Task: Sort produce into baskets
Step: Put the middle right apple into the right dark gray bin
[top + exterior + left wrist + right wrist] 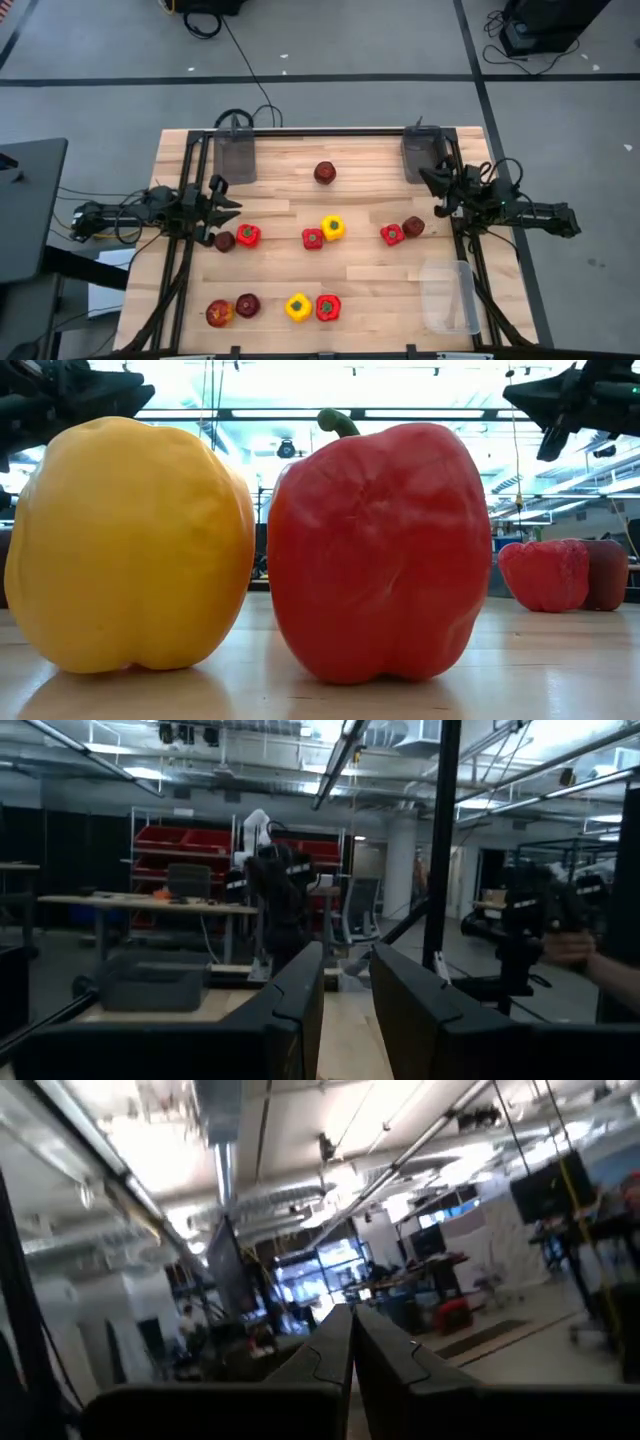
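- Overhead, the left gripper (228, 210) hovers at the table's (280, 275) left edge, fingers (300, 990) slightly parted, holding nothing.
- Right gripper (437, 192) hovers at the right edge, fingers (330, 1345) pressed together, empty.
- Two grey bins (236, 156) (420, 152) stand at the far corners; clear bin (448, 296) near right.
- Red peppers (313, 238), yellow peppers (333, 228) and apples (325, 173) lie scattered between, none in a bin.

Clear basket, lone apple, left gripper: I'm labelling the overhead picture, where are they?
clear basket (449, 268): high view, top rim.
lone apple (325, 173): high view, its middle.
left gripper (230, 209): high view, between fingertips.
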### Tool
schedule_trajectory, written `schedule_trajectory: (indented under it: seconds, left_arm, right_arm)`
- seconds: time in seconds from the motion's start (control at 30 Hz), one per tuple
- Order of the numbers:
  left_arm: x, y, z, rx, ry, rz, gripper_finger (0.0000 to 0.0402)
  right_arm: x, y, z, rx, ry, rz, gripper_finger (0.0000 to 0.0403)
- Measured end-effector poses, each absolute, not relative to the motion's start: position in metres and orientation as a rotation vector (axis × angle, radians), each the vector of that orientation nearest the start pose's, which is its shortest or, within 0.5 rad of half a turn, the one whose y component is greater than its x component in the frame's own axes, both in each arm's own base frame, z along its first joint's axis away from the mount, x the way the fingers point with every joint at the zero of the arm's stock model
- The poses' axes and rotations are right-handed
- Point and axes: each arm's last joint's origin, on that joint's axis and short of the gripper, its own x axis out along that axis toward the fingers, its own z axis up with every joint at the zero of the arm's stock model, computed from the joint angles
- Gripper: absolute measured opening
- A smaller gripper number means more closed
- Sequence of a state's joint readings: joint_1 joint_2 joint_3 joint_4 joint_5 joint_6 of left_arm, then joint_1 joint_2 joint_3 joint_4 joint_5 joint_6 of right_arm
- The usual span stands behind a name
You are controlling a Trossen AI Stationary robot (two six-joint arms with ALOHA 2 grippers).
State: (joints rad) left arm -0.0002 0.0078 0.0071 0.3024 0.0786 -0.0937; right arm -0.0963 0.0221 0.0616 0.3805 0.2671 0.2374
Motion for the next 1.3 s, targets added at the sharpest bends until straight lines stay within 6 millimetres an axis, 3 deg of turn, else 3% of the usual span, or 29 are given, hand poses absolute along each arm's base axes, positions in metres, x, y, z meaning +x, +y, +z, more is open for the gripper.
schedule_trajectory:
  seconds: [0.1,0.3,0.67,0.83,1.07,1.3]
  left_arm:
    - [0.095,-0.001,0.191,-0.077,-0.261,-0.042,0.0090]
    - [0.103,0.006,0.182,-0.094,-0.161,0.186,0.0116]
    - [0.124,0.008,0.175,-0.137,-0.040,0.288,0.0226]
    - [0.132,0.009,0.176,-0.133,-0.055,0.317,0.0240]
    - [0.139,0.009,0.171,-0.112,-0.018,0.314,0.0241]
    - [0.142,0.008,0.166,-0.096,0.031,0.302,0.0241]
  right_arm:
    - [0.091,-0.016,0.215,0.308,-0.364,-0.287,0.0027]
    - [0.107,-0.017,0.218,0.425,0.056,-0.327,0.0068]
    - [0.134,-0.017,0.271,0.406,0.710,-0.339,0.0247]
    - [0.148,-0.016,0.294,0.408,1.027,-0.402,0.0283]
    - [0.168,-0.003,0.271,0.335,1.342,-0.392,0.0284]
    - [0.177,0.009,0.261,0.308,1.405,-0.367,0.0306]
